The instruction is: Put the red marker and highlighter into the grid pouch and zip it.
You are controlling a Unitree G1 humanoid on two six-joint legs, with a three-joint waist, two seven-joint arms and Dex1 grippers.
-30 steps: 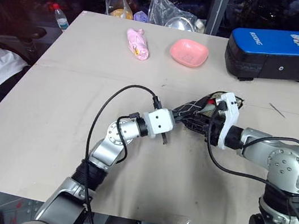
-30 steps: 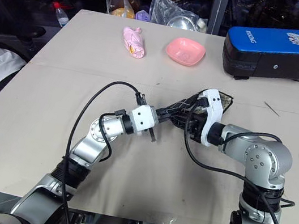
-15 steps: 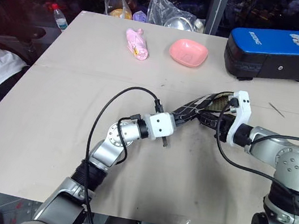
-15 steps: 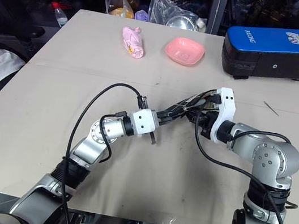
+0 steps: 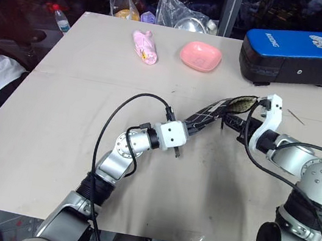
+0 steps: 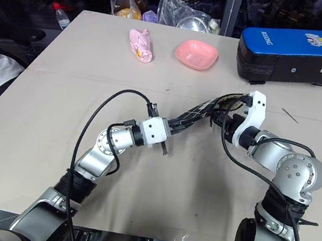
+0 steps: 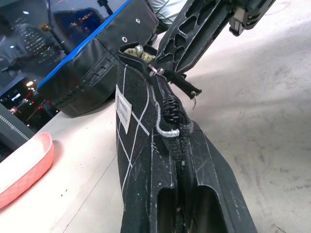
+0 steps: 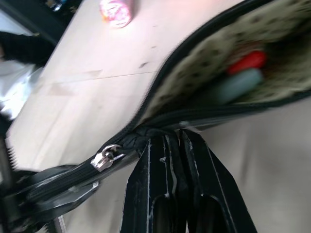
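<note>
Both pens already lie inside the grid pouch [image 5: 212, 112], which is stretched above the table. The left gripper [image 7: 181, 145] pinches its end; the right gripper [image 8: 167, 145] seemingly pinches the zipper pull (slider beside it). Hold the pull, keep tension.

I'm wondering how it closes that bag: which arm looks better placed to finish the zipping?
Probably right. The right end effector pinches the pull of the grid pouch's zipper slider, with the open mouth ahead; the left end effector anchors the shut end.
</note>
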